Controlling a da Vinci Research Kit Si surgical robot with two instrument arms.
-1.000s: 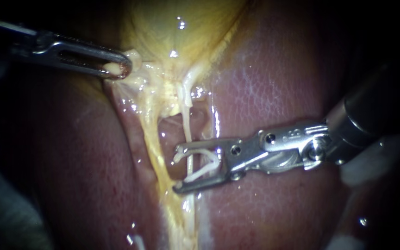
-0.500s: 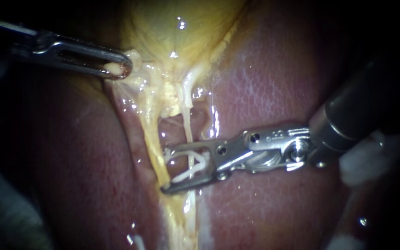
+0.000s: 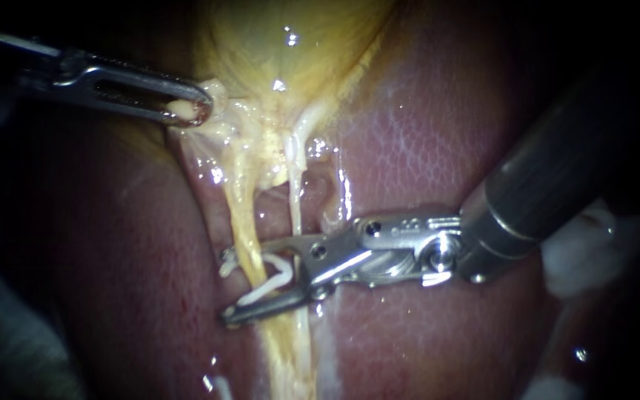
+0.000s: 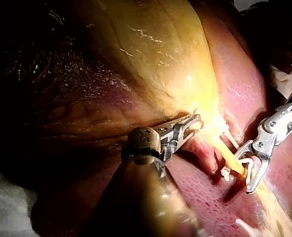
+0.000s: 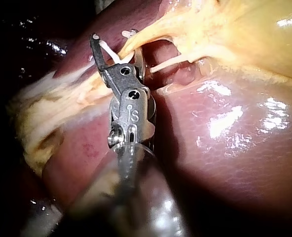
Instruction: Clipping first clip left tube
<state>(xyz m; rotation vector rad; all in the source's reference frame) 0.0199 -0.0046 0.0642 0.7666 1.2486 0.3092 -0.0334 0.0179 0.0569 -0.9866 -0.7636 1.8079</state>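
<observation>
Silver jaws of the right instrument (image 3: 244, 285) spread, cradling an open white plastic clip (image 3: 274, 284) astride the thick yellow left tube (image 3: 242, 222), slotted jaws of the left instrument (image 3: 190, 110) pinching pale fatty tissue (image 3: 215, 92) above that tube, beside the glossy yellow gallbladder (image 3: 290, 44)

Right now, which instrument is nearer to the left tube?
Right. My right instrument holds a clip around the left tube; my left instrument holds tissue farther up, beside the gallbladder.

Liver (image 3: 424, 148) underneath, gallbladder (image 3: 290, 44) lying on it w/ two tubes (image 3: 242, 215).
</observation>
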